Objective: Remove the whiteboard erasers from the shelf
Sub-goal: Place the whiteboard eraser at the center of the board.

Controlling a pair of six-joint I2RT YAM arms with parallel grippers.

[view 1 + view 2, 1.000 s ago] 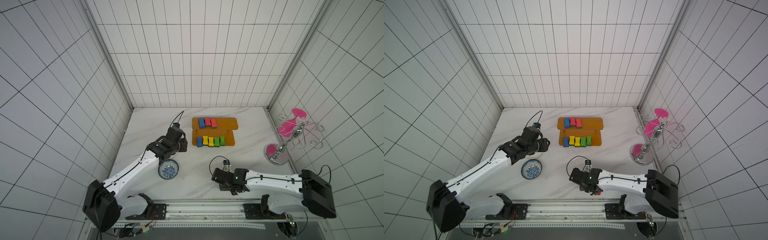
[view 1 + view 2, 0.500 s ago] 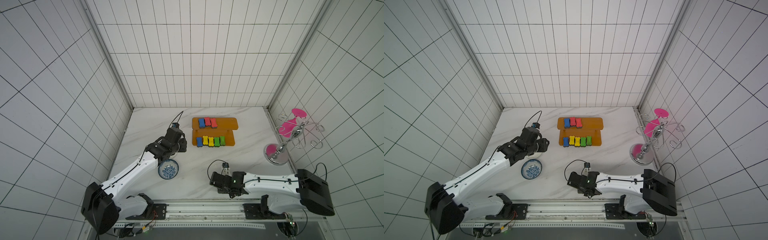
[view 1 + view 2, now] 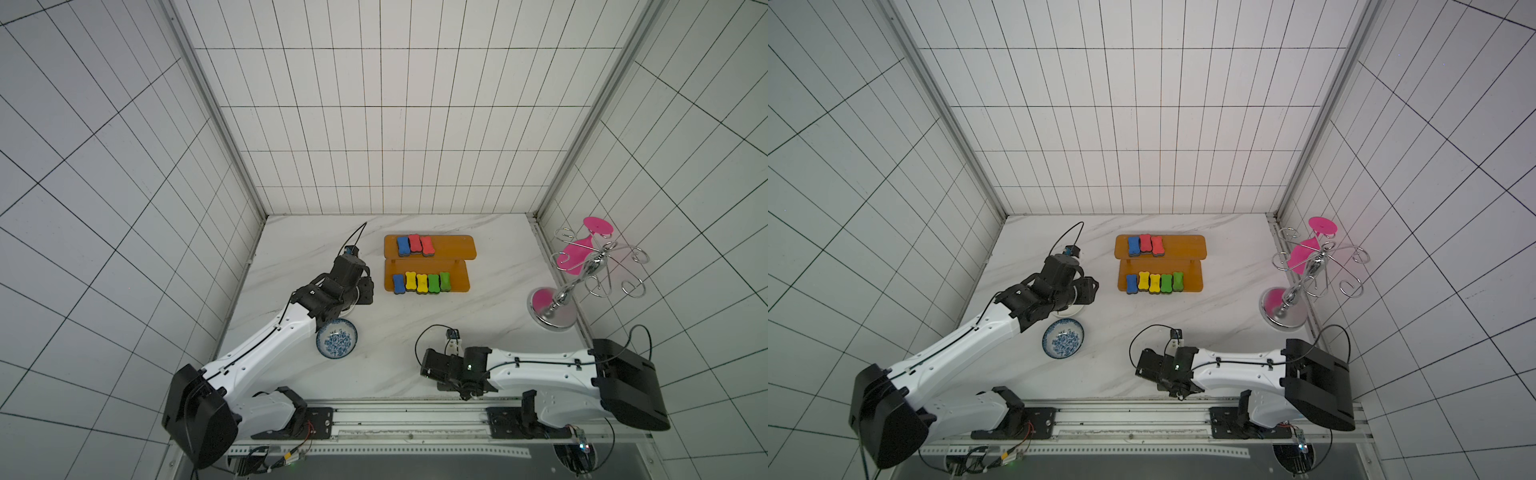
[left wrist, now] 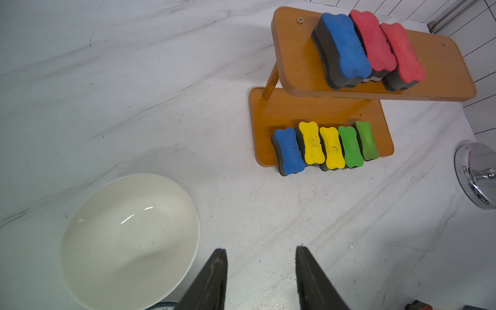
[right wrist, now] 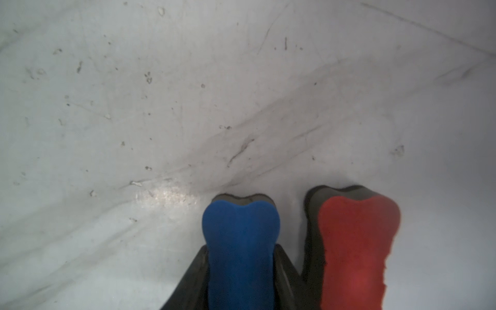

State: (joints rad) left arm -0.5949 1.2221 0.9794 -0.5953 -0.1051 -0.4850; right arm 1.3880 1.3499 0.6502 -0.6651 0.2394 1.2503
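The orange two-tier shelf (image 3: 455, 248) stands at the back middle of the table. Its top board carries one blue eraser (image 3: 402, 246) and two red ones (image 3: 414, 243). A row of blue (image 3: 399, 284), yellow (image 3: 410, 281) and green (image 3: 434, 283) erasers lies on the lower board. My left gripper (image 4: 260, 251) hangs open and empty left of the shelf. My right gripper (image 5: 241, 248) is low over the table's front, shut on a blue eraser (image 5: 241, 225). Beside that one, a red eraser (image 5: 354, 241) lies on the table.
A white bowl (image 4: 128, 236) sits right by my left gripper. A blue-patterned bowl (image 3: 336, 340) is just in front of it. At the right edge stands a chrome wire rack with pink discs (image 3: 582, 274).
My right gripper has moved a little towards the table's front edge with the blue eraser. The left arm has barely moved.
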